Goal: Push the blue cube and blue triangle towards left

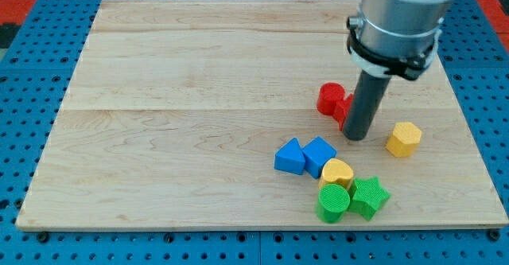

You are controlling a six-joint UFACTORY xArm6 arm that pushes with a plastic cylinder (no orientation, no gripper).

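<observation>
Camera view: my tip [357,136], bare rod grasping nothing, beside red block [332,100], up-right of touching blue triangle [290,157] and blue cube [320,155].

Blocks clustered toward the view's lower right of the table [159,98]

My tip [357,137] was placed just right of the red blocks [329,99], left of the yellow hexagon [403,139]. Below, the blue triangle [290,157] was set touching the blue cube [320,154] on its right, followed by a yellow block [337,173], green cylinder [333,204] and green star [369,196].
</observation>
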